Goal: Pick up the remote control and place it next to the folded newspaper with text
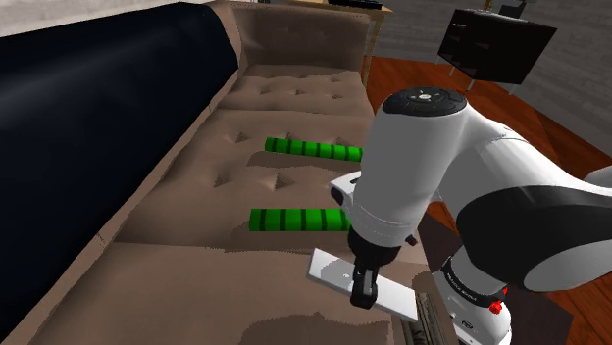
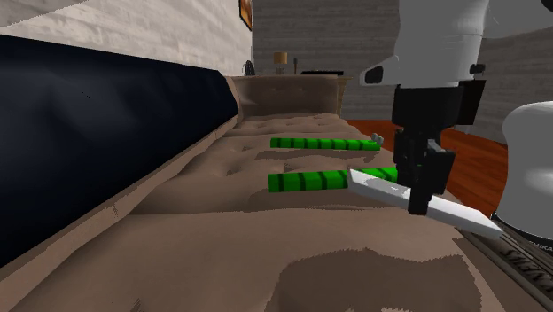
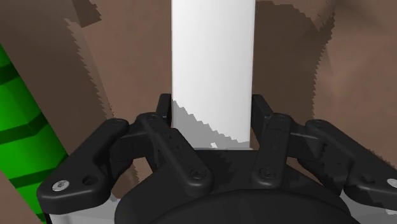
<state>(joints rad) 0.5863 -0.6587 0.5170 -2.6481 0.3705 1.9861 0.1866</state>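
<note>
With the tool clamped across the white remote control at the sofa's front edge, the robot should carry it level toward four o'clock in the shoulder view and lower it just beside the grey printed newspaper without nudging it.

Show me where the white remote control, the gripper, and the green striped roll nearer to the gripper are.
white remote control (image 2: 465, 215), second exterior view, on its free end.
gripper (image 3: 213, 107), wrist view, midway between the fingertips clasping the remote.
nearer green striped roll (image 1: 294, 220), shoulder view, on its middle.
</note>
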